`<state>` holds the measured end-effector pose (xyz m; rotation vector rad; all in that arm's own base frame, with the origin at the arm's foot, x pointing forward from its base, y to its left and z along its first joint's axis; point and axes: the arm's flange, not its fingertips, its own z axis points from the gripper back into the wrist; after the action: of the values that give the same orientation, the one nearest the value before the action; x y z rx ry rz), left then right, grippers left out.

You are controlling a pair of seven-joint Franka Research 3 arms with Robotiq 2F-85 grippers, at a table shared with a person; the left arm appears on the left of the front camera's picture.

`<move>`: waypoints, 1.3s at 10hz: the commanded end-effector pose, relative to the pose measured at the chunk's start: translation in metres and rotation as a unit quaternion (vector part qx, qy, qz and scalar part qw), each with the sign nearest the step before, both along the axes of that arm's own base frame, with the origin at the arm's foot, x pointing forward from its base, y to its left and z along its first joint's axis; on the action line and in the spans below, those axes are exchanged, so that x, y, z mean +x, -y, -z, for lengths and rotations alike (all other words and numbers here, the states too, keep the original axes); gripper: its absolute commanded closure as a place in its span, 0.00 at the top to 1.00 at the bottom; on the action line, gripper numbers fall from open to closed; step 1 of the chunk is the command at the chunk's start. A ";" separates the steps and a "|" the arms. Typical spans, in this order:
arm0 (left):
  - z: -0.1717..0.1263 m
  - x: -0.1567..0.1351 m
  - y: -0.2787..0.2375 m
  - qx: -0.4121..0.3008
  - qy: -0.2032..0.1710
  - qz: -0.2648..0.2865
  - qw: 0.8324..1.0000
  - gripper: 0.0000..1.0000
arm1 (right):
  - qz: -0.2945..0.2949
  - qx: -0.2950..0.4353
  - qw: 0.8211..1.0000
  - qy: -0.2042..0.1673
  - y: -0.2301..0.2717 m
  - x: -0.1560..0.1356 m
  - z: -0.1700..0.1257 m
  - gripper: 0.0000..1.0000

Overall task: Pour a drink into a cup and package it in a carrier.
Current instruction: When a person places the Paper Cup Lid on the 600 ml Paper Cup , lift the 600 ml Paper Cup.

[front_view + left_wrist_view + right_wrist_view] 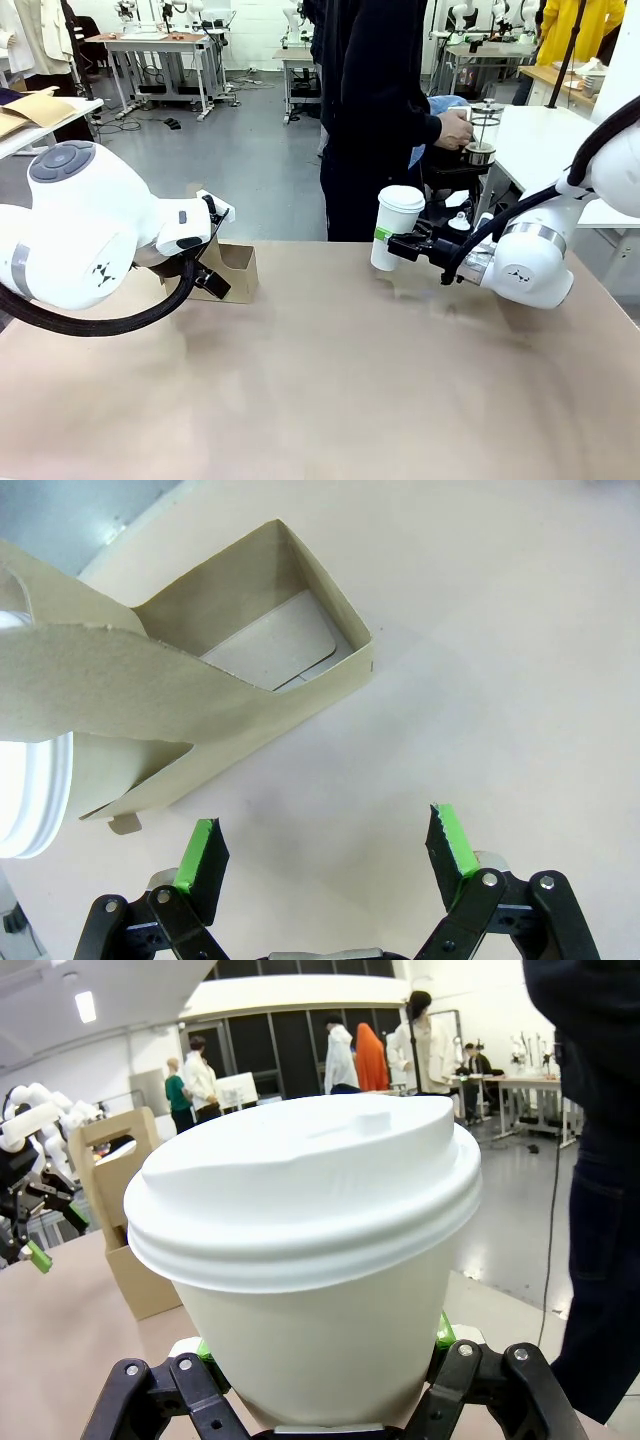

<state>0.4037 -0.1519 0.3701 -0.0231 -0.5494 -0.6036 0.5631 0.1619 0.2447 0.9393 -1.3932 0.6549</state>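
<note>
In the front view, the right pincer (386, 240) is clamped on a lidded white paper cup (397, 225), which stands upright near the counter's (330, 380) far edge. Beyond it, a person's hand (455, 128) holds a clear bottle with silver ends (482, 125). The right wrist view adds green pads pressing low on the cup's sides. The left wrist view shows the left pincer (325, 825) spread wide, holding nothing, over bare counter just beside the brown cardboard carrier (300, 580). The carrier's near slot is empty, and a white rim (25, 790) shows past its handle tab

White lidded cup (320, 1290) between right tool's (320, 1348) green pads (443, 1333), carrier (140, 1275) behind
</note>
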 end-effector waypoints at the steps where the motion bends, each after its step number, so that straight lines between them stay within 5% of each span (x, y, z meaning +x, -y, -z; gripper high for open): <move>1: 0.000 0.000 0.000 -0.001 0.000 0.000 1.000 1.00 | -0.002 0.000 1.000 0.002 -0.001 0.000 -0.001 0.80; 3: 0.000 0.000 0.000 -0.001 0.000 0.000 1.000 1.00 | 0.000 0.000 1.000 0.000 0.000 0.000 0.000 0.80; 6: 0.000 0.000 0.000 -0.001 0.000 0.000 1.000 1.00 | -0.027 -0.040 0.999 0.018 0.033 -0.006 -0.083 0.80; 10: 0.000 0.000 0.000 -0.001 0.000 0.000 1.000 1.00 | -0.103 -0.065 0.992 0.034 0.049 0.028 -0.156 0.80; 13: 0.000 0.000 0.000 -0.001 0.000 0.000 1.000 1.00 | -0.118 -0.070 0.989 0.055 0.074 0.018 -0.267 0.80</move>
<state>0.4038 -0.1521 0.3703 -0.0231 -0.5500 -0.6040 0.5882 0.0968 0.4734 0.9447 -1.3302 0.9819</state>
